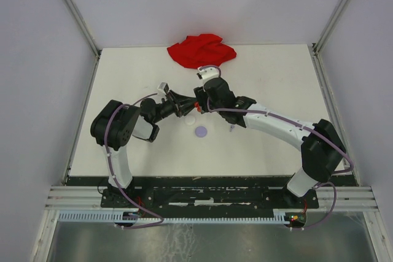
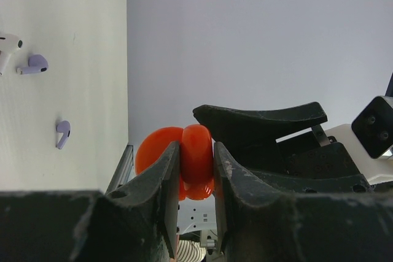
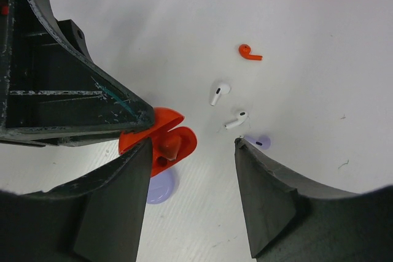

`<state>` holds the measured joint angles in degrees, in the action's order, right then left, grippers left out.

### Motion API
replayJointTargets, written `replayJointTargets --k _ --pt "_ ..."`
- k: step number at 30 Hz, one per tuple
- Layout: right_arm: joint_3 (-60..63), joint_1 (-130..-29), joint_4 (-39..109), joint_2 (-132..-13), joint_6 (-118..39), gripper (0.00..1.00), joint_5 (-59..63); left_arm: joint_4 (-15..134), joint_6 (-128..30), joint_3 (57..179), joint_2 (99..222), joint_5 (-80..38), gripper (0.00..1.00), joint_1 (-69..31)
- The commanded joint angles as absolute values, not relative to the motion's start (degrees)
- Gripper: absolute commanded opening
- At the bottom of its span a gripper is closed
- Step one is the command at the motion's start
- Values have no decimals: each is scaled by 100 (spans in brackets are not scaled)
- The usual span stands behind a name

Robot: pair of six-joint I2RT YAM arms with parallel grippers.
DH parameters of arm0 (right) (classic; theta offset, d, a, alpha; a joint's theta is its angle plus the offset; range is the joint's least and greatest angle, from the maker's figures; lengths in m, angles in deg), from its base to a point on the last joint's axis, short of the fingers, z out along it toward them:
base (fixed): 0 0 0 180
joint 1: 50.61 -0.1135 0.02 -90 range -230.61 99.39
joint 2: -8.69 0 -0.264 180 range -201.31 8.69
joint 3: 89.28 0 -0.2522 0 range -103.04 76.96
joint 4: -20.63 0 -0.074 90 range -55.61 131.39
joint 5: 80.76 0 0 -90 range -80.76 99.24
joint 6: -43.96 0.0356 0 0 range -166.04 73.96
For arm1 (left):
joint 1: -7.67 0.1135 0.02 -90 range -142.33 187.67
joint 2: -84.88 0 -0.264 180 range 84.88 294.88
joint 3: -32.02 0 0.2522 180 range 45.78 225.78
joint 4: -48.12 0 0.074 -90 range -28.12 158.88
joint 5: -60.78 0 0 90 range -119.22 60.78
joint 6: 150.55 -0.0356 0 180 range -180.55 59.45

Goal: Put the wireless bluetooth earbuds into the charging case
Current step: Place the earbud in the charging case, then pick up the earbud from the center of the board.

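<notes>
The red charging case (image 2: 195, 161) hangs open above the table, and my left gripper (image 2: 196, 151) is shut on it. In the right wrist view one red earbud (image 3: 169, 146) sits in the case (image 3: 184, 141). My right gripper (image 3: 193, 145) is open just beside the case, with nothing between its fingers. Loose on the white table lie another red earbud (image 3: 249, 53), two white earbuds (image 3: 218, 92) (image 3: 236, 119), and a lavender one (image 3: 260, 142) half hidden by my right finger. The left wrist view shows two lavender earbuds (image 2: 34, 64) (image 2: 62, 133).
A lavender round disc (image 1: 201, 131) lies on the table under the grippers, with a white one (image 1: 190, 121) next to it. A crumpled red cloth (image 1: 201, 50) lies at the table's far edge. Grey walls enclose the table on three sides.
</notes>
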<state>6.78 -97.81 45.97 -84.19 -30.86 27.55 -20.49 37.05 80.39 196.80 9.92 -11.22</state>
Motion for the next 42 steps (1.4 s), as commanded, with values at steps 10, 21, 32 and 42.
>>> replayJointTargets --k 10,21,32,42 --pt "522 -9808 4281 -8232 -3013 64 2905 -2248 3418 8116 19449 1038 3 -1151" --pt "301 -9075 5043 -8069 -2992 66 2903 -3168 3909 7479 19579 283 3 -767" --pt "-2108 -8604 6401 -10351 -4214 65 2093 -3256 3957 7144 19291 70 3 -629" --pt "-3028 -8296 6278 -11526 -3965 66 891 -3312 3985 7039 19187 183 3 -490"
